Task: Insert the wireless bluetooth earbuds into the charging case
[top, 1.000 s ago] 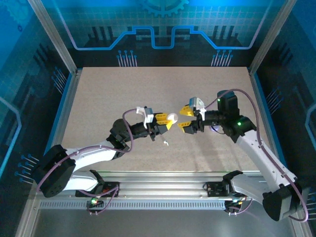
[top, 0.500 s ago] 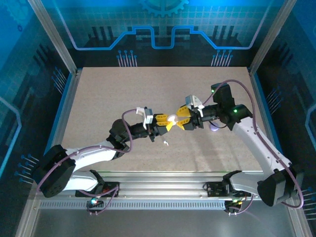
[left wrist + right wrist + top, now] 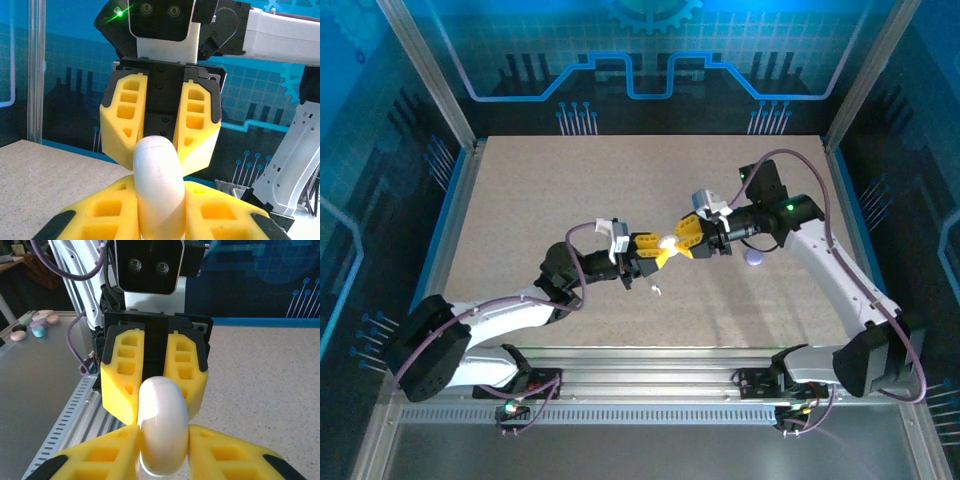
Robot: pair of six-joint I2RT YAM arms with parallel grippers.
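Observation:
The white pebble-shaped charging case [image 3: 668, 243] hangs in the air over the middle of the table, held from the left side. My left gripper [image 3: 660, 251] is shut on its left end, and the case [image 3: 157, 185] lies level between the yellow fingers [image 3: 95, 215]. Facing it, my right gripper [image 3: 682, 240] is closing on the other end, its fingers [image 3: 100, 455] at both flanks of the case [image 3: 163, 432]. No opening shows on the case. One tiny white earbud [image 3: 656, 290] lies on the table just below the left gripper.
A pale lavender pebble-like case [image 3: 756, 257] lies on the table under the right forearm. The aluminium rail [image 3: 650, 385] runs along the near edge. Several small coloured objects [image 3: 35, 322] sit on a grey surface beyond the table.
My right gripper has moved left to the white case and is closing on it. The left gripper has kept its hold and barely moved. The lavender case now shows beside the right arm.

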